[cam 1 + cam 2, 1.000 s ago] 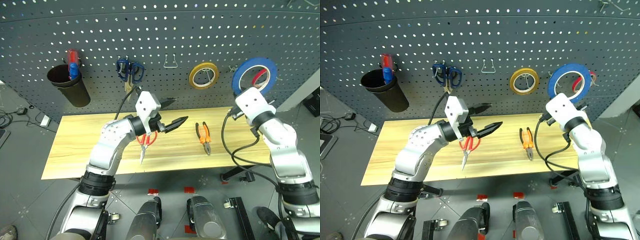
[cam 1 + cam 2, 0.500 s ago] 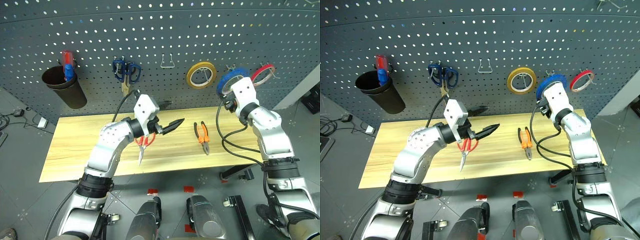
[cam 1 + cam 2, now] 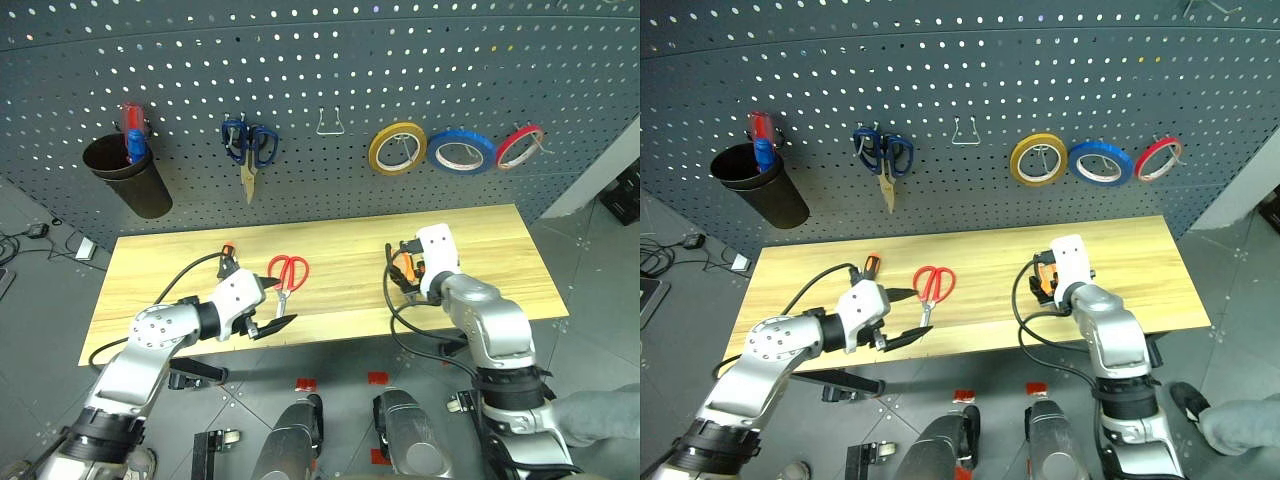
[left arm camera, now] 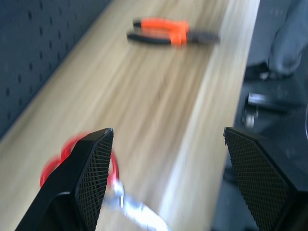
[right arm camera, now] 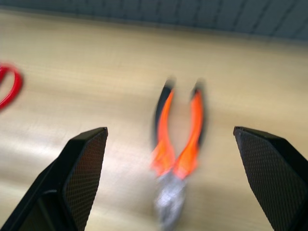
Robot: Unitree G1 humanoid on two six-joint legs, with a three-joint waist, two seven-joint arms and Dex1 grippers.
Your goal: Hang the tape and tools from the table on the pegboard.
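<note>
The blue tape (image 3: 460,151) already hangs on the pegboard (image 3: 330,70), between a yellow ring (image 3: 396,148) and a red ring (image 3: 520,146). Three tools are left on the table (image 3: 500,240).

The right claw (image 5: 168,159) is wide open and holds nothing. It sits over the pliers (image 5: 177,144), which lie a bit right of the table's middle. To grab them well, it should come straight down so one finger goes on each side of the orange handles, then squeeze near the middle of the handles so the pliers do not tip.

The left claw (image 4: 168,159) is partly open and empty too. It is by the front edge, just beside the red scissors (image 3: 931,284). The screwdriver (image 3: 870,265) pokes out behind the left arm, and I think it lies on the table, but most of it is hidden.

The wood around the pliers is bare on every side, so there is room to reach. A free hook (image 3: 331,122) waits on the pegboard between the blue scissors (image 3: 247,146) and the yellow ring
</note>
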